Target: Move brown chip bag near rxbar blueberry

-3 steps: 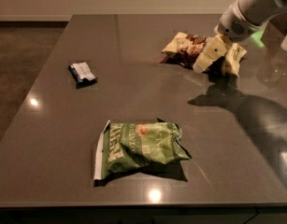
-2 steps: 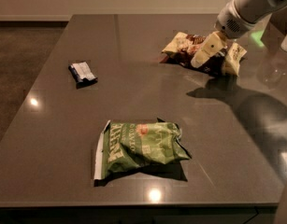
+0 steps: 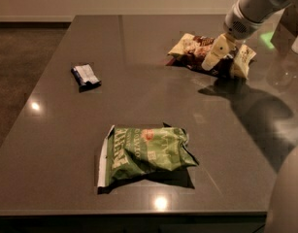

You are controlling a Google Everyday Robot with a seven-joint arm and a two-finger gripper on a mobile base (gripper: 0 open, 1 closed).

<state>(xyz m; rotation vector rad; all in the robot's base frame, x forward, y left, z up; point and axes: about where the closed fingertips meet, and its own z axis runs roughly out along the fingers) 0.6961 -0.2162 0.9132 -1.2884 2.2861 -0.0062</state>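
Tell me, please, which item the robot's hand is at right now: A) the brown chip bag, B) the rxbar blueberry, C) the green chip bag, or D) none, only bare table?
A: the hand is down at the brown chip bag on the far right part of the table, well away from the green chip bag near the front edge and the rxbar blueberry at the left.

The brown chip bag [image 3: 193,50] lies under the open jaws, well away from the rxbar blueberry [image 3: 85,75].
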